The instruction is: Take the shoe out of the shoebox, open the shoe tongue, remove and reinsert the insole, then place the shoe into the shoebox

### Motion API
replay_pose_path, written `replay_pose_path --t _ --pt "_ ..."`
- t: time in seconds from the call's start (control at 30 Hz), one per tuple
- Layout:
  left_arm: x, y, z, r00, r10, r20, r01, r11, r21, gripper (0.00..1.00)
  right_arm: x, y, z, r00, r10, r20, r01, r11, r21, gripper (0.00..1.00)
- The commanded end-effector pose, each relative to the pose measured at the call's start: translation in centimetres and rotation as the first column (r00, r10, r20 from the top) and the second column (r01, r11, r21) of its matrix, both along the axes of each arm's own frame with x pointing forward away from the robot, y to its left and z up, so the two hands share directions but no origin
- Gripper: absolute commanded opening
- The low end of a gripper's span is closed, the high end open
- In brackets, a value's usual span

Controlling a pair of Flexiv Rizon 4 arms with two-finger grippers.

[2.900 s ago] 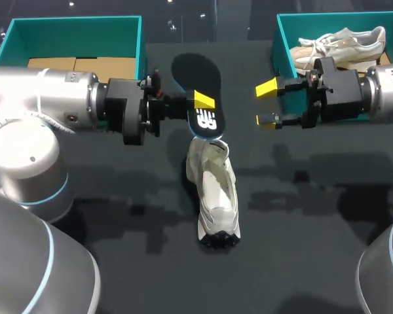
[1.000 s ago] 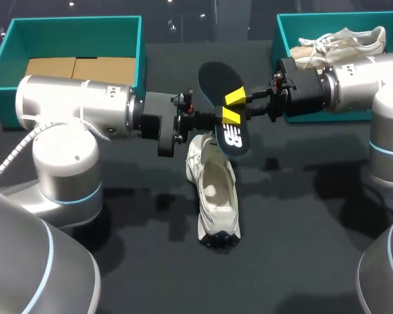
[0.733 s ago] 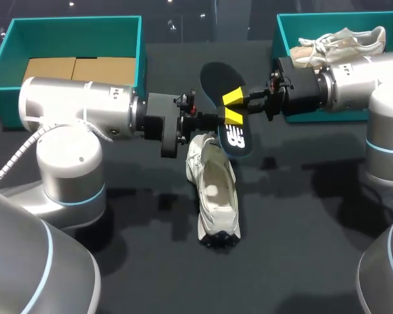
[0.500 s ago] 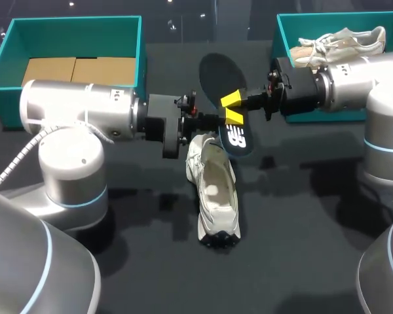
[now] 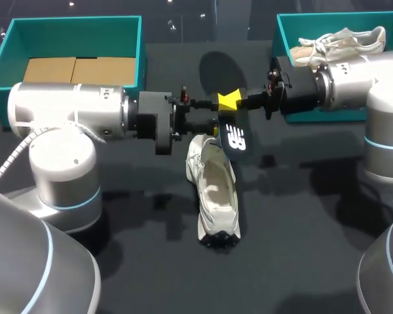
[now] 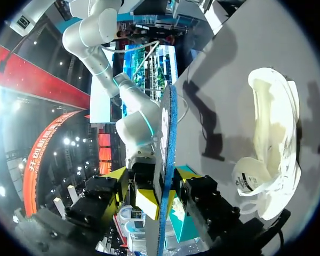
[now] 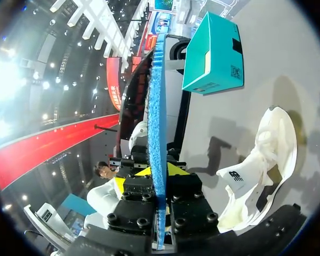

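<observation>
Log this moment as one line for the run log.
stage: insole out of shoe | right tool: shut on insole | left tool: open, astride insole | shoe: on table

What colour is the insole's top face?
The insole is black with a white logo, clearest in head view.

The insole (image 5: 234,139) stands behind the shoe (image 5: 216,193), between left shoebox (image 5: 141,55) and right shoebox (image 5: 277,40)
</observation>
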State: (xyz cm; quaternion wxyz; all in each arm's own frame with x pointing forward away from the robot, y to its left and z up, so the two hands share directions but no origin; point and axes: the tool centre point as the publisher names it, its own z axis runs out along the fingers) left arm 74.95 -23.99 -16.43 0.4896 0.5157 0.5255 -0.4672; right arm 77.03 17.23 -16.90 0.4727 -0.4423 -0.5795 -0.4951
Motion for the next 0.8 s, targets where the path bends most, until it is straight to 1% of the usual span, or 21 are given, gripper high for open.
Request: replay_pose_path --t 0.03,0.13,0.17,0.23,0.63,0.67,0.73,0.8 --pt "-0.4 3.7 1.2 1.0 0.015 -0.018 -0.015 1.0 0.026 1.0 -0.4 -0.4 0.0 1.0 -0.011 -0.001 0.011 1.0 0.003 0.0" --pt "0.5 5.4 2.1 0.999 0.024 -0.025 -0.022 0.997 0.074 1.0 -0.5 -0.6 0.0 1.0 -0.017 -0.006 0.017 1.0 0.007 0.0" --pt "1.0 6.1 2.5 0.999 0.032 -0.005 -0.032 0.995 0.093 1.0 -0.6 -0.6 0.0 1.0 -0.019 -0.01 0.019 1.0 0.011 0.0" --pt "1.0 6.1 2.5 0.999 0.032 -0.005 -0.032 0.995 0.093 1.0 -0.7 -0.6 -0.1 1.0 -0.019 -0.016 0.019 0.999 0.027 0.0" --pt "1.0 6.1 2.5 0.999 0.032 -0.005 -0.032 0.995 0.093 1.0 -0.7 -0.6 -0.1 1.0 -0.019 -0.016 0.019 0.999 0.027 0.0" --pt "1.6 6.3 3.2 1.0 0.029 -0.007 -0.028 0.995 0.1 1.0 -0.7 -0.6 -0.1 1.0 -0.019 -0.016 0.019 0.999 0.027 0.0" --pt "2.6 6.7 4.1 1.0 0.017 0.002 -0.017 0.99 0.137 1.0 -0.7 -0.6 -0.3 1.0 -0.017 -0.026 0.018 0.999 0.028 0.0" --pt "3.8 7.1 5.2 1.0 0.01 0.001 -0.01 0.97 0.245 1.0 -0.9 -0.4 -1.0 0.999 -0.017 -0.043 0.019 0.999 0.047 0.0"
